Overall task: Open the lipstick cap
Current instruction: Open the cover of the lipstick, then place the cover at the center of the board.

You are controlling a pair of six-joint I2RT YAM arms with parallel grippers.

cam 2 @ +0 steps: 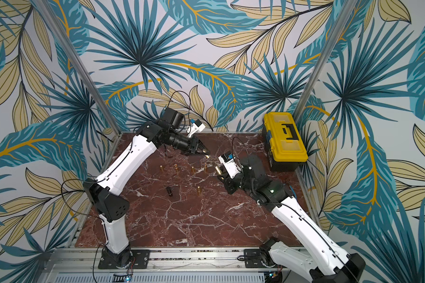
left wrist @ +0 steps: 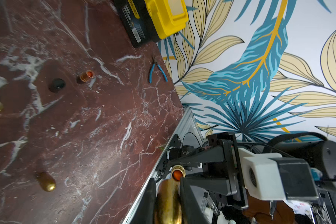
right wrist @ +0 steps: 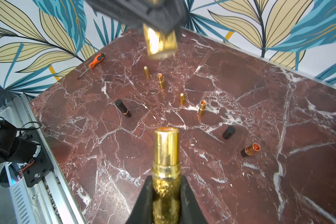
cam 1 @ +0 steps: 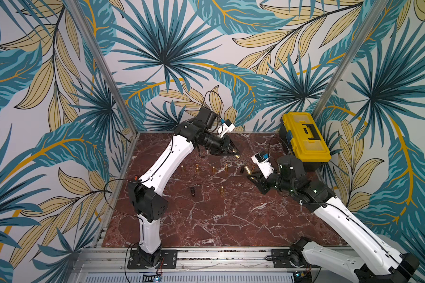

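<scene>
Above the far half of the surface [cam 1: 206, 220], the right claw [right wrist: 166, 187] clamps the glittered base of the lipstick [right wrist: 166, 151] and the left claw [left wrist: 168, 194] clamps the separated cap [right wrist: 160, 43], both probably light, stiff, slippery metal, best gripped mid-barrel.

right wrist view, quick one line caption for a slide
Lipstick opened: right tool grips the gold base, left tool holds the cap clear of it.

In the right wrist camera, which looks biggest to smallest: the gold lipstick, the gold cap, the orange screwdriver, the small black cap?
1. gold lipstick, nearest the camera, so its true size is unsure.
2. gold cap, also close.
3. orange screwdriver, far off.
4. small black cap.
</scene>
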